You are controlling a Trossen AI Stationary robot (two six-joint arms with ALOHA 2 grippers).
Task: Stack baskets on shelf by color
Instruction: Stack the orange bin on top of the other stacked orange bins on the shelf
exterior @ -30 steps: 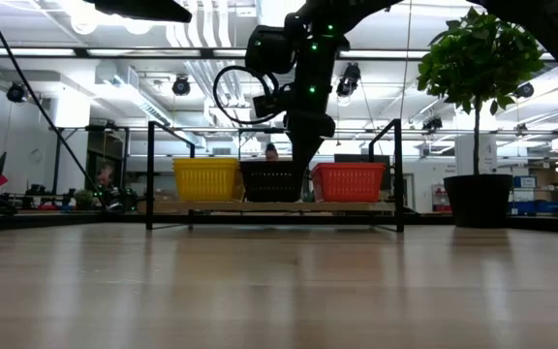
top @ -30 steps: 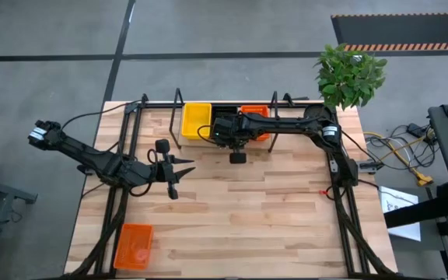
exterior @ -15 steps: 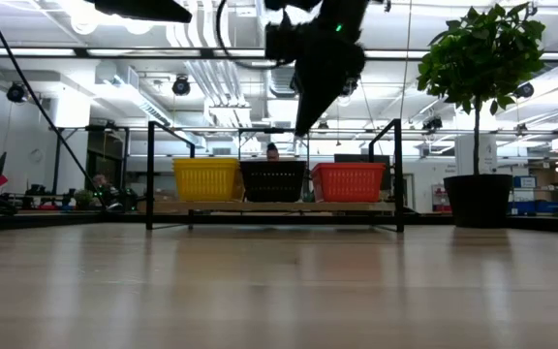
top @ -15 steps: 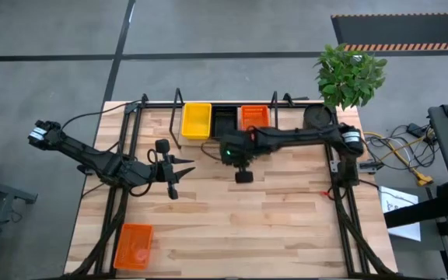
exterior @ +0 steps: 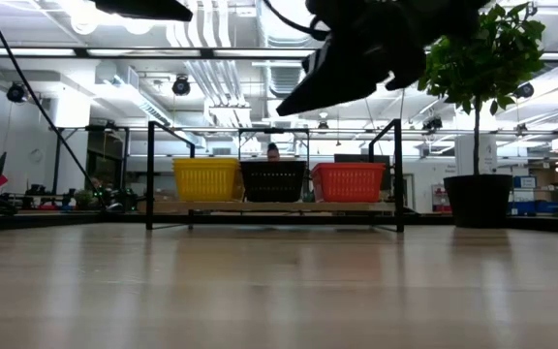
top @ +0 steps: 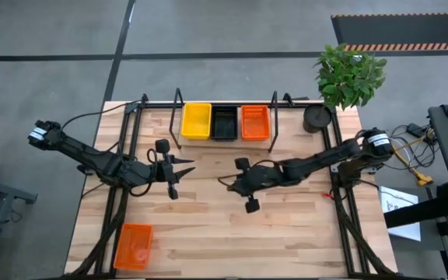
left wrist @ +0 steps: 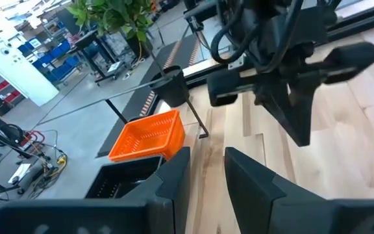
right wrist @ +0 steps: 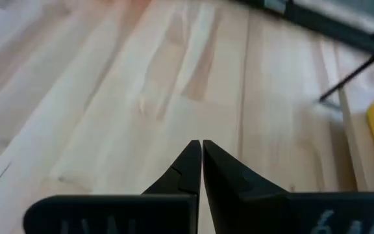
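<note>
Shelf: thin black wire rack with upright loop ends at the far edge of the pale plank-wood bench, holding three perforated plastic baskets side by side — yellow basket, black basket, orange basket — with a potted plant beside its right end. A second orange basket lies well apart from the shelf at the bench's near left corner. Right gripper, jaws closed and empty, hangs over mid-bench in front of the shelf; left gripper, jaws slightly parted and empty, waits to its left; grey concrete floor surrounds the bench.
</note>
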